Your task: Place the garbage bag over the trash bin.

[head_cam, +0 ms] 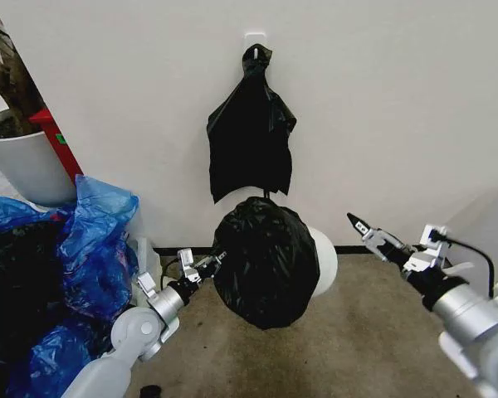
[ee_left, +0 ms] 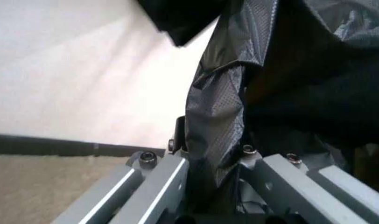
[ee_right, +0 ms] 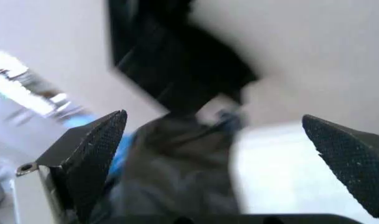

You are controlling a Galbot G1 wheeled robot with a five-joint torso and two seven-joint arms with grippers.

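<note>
Covering most of the small round cream-white plastic trash bin point(head_cam: 324, 257), the thin glossy black plastic garbage bag point(head_cam: 266, 261) leaves only the bin's right side showing by the far wall. Whatever is inside stays hidden. My left pincer point(head_cam: 209, 264) is clamped on a fold at the bag's left edge. My right pincer point(head_cam: 358, 224) hangs spread wide, touching nothing, right of the bin. A black bag point(head_cam: 251, 137) hangs on the wall above.

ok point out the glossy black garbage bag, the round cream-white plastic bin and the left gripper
glossy black garbage bag point(head_cam: 261, 261): head view, its bulging front
round cream-white plastic bin point(head_cam: 325, 259): head view, bare side
left gripper point(head_cam: 209, 264): head view, fingertips at bag edge
</note>
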